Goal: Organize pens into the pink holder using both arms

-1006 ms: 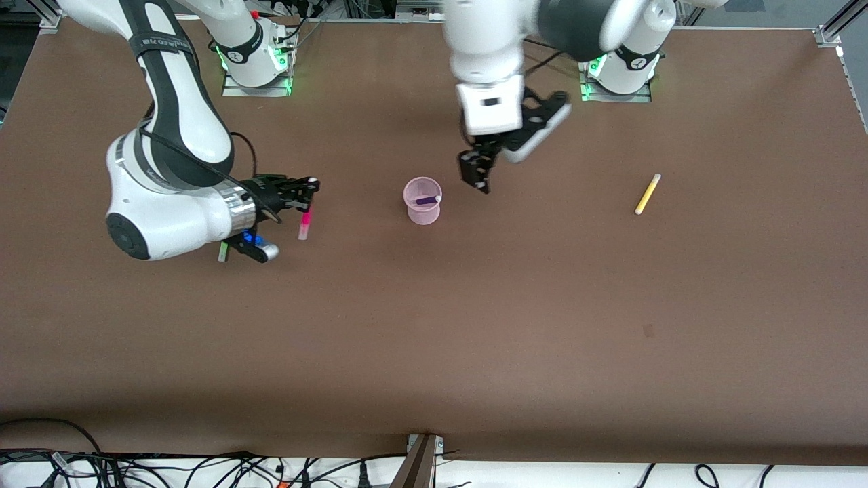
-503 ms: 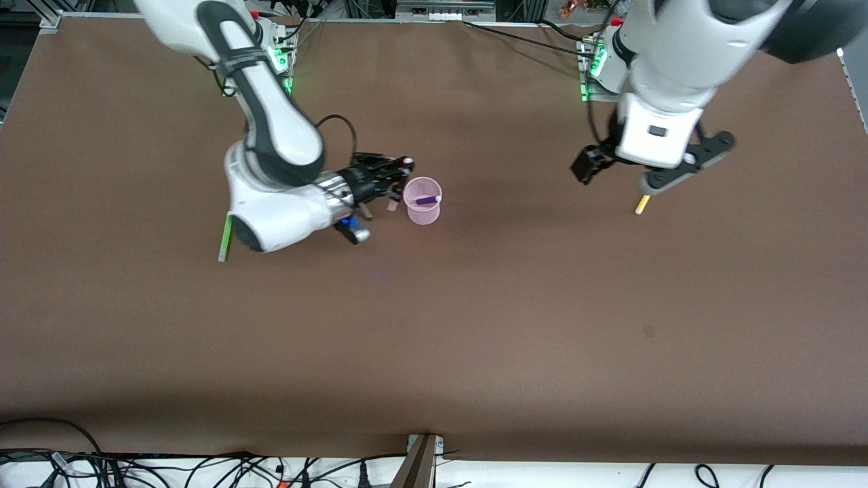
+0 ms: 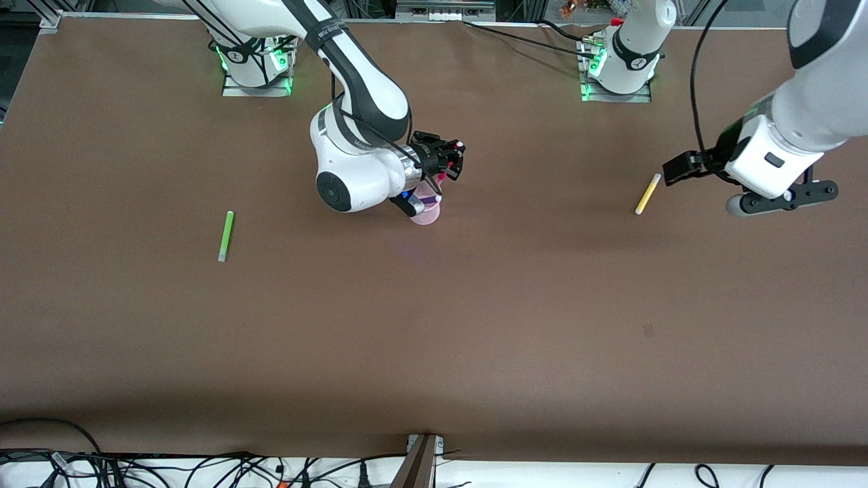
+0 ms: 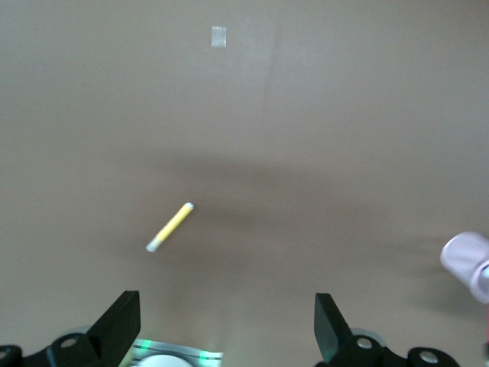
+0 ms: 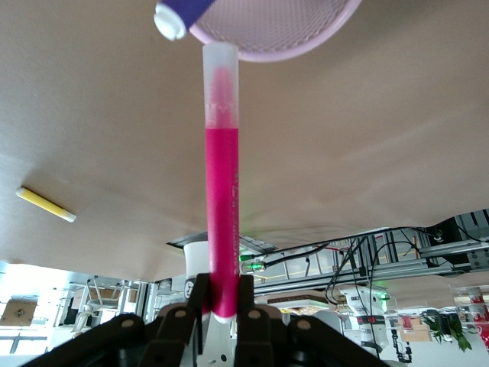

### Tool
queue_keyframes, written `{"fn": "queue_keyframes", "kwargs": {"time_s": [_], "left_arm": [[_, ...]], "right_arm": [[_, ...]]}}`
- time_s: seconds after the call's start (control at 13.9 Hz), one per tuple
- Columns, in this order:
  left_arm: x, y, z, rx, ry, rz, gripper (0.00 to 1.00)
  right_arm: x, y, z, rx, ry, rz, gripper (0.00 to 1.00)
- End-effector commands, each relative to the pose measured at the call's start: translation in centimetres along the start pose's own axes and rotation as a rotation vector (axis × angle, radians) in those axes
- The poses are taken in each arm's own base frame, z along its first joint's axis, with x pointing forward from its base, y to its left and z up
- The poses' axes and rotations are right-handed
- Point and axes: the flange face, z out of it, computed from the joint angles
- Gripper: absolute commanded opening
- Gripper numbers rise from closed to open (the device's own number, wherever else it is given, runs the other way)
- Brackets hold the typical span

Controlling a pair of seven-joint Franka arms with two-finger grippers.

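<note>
— Pink plastic was seen where, exactly?
— The pink holder (image 3: 425,209) was found on the brown table (image 3: 434,325), roughly midway between the two arms' ends, with the dark purple pen (image 5: 182,13) already lying inside it. The hot pink pen (image 5: 221,199) was clamped in the right gripper (image 3: 444,161) and held over the holder's rim.
— And the other pens?
— The lime green pen (image 3: 225,235) was left flat toward the right arm's end; the yellow pen (image 3: 647,193) lay toward the left arm's end. The left gripper (image 4: 225,329) was hung above the table near it — jaws spread wide, nothing held
</note>
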Motion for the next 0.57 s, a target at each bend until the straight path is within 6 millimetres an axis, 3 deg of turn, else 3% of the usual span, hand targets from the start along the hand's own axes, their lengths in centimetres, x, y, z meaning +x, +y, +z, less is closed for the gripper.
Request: {"fn": "queue_keyframes", "kwargs": {"time_s": [0.0, 0.29, 0.5], "left_arm": [[-0.6, -4.4, 1.2, -0.029, 0.012, 0.114, 1.0], [-2.0, -4.6, 5.2, -0.009, 0.069, 0.162, 1.0], [-1.6, -5.5, 5.0, -0.012, 0.062, 0.21, 1.0]], "right_arm": [[0.0, 0.6, -0.3, -0.031, 0.049, -0.012, 0.0], [0.6, 1.1, 0.0, -0.073, 0.096, -0.025, 0.0], [0.8, 1.1, 0.9, -0.088, 0.119, -0.043, 0.0]]}}
